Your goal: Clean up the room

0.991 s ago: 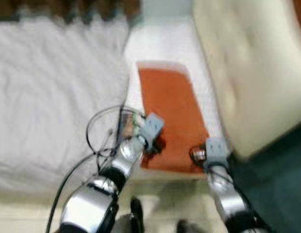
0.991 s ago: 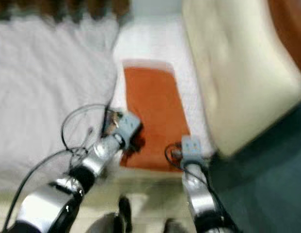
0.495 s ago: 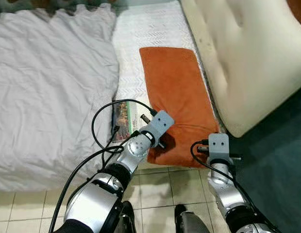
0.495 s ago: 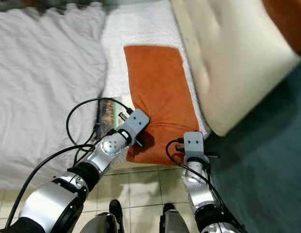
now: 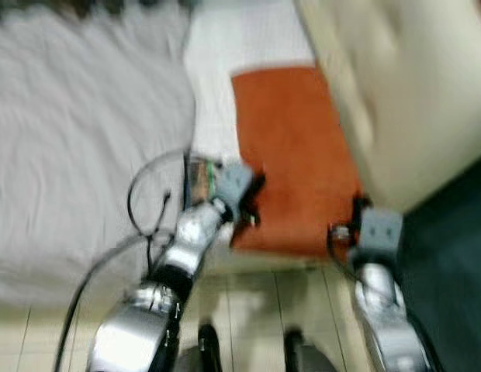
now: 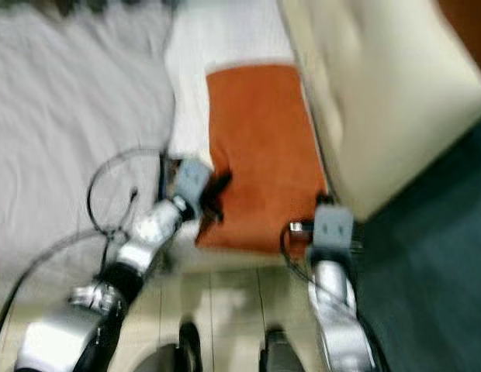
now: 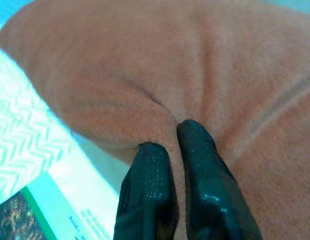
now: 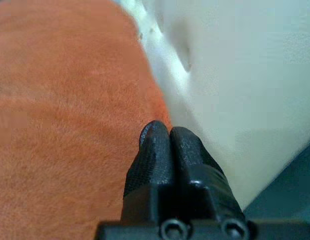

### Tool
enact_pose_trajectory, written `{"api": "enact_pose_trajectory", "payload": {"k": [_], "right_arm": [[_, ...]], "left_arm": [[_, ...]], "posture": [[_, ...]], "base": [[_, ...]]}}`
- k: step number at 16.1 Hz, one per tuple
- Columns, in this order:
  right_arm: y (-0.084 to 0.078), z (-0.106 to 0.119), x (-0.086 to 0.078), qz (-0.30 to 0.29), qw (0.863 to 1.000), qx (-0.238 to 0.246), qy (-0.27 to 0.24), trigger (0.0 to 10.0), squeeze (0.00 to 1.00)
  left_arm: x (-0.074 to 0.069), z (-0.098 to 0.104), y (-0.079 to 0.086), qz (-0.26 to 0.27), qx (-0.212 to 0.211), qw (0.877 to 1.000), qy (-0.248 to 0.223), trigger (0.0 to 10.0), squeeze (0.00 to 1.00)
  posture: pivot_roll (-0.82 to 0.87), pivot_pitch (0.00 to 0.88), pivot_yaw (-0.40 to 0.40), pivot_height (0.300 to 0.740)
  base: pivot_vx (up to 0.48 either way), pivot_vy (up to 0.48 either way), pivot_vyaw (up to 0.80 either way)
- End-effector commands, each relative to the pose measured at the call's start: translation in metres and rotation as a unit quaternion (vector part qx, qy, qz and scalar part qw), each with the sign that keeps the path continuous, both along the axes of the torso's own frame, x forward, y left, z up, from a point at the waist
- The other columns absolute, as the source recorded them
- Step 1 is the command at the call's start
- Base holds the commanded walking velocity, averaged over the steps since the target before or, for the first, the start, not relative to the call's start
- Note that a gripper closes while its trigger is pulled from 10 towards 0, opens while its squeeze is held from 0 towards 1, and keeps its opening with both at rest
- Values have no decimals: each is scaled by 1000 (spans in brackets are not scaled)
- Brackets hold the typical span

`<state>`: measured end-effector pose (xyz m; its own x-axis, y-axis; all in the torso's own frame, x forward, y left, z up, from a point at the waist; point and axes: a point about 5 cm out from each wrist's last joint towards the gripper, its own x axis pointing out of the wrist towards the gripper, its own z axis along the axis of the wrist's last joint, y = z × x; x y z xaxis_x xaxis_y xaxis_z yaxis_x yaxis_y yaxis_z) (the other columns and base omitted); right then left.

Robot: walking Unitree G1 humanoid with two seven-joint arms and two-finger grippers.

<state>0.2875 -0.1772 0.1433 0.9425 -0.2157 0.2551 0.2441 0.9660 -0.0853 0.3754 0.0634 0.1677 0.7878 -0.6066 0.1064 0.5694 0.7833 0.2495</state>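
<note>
white bed [image 5: 85,139] beside orange pillow [image 5: 291,147], book [image 5: 198,180].

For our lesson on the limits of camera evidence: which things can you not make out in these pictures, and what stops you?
- Book cover: blurred in the eye views, cut off by the left wrist view's edge.
- Left tool: fingertips pinch a fold of the orange pillow; the fold can't be made out in the blurred eye views.
- Right tool: the pillow's edge hides whether it grips anything.

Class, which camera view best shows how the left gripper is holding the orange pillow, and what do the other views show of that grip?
The left wrist view: the left gripper pinches a fold of the orange pillow between its fingers. Both eye views are blurred, showing the gripper at the pillow's near left corner. The right wrist view shows the right gripper at the pillow's other edge.
</note>
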Motion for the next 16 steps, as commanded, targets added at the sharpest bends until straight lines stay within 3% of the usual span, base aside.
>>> {"api": "enact_pose_trajectory", "payload": {"k": [1, 3, 4, 5, 9, 12, 16], "right_arm": [[-33, 8, -17, -73, 997, 18, -14, 0, 0], [-31, 8, -32, -74, 997, 25, -17, 0, 0], [-31, 8, -32, -74, 997, 25, -17, 0, 0], [-32, 6, -46, -76, 996, 37, -14, 0, 0], [-35, 1, -55, -80, 995, 51, 3, 0, 0], [-35, -19, -73, -55, 996, 51, 38, 0, 0], [-35, -34, -70, -34, 996, 59, 54, 0, 0]], "left_arm": [[-1, -2, 39, 45, -14, 999, 2, 10000, 0], [-15, -10, 44, 46, -1, 999, -1, 10000, 0], [-15, -10, 44, 46, -1, 999, -1, 10000, 0], [-29, -15, 48, 52, -2, 999, -7, 10000, 0], [-39, -17, 50, 59, -8, 998, -9, 10000, 0], [-64, -33, 59, 106, -54, 993, 12, 10000, 0], [-69, -49, 73, 153, -60, 986, 26, 10000, 0]], "posture": [[-194, 164, 62, 740], [-164, 58, 72, 740], [-164, 58, 72, 740], [-141, 0, 71, 740], [-119, 0, 70, 740], [-100, 0, 55, 740], [-91, 0, 40, 740]], "base": [[0, 0, 0], [0, 0, 0], [0, 0, 0], [0, 0, 0], [0, 0, 0], [0, 0, 0], [0, 0, 0]]}}
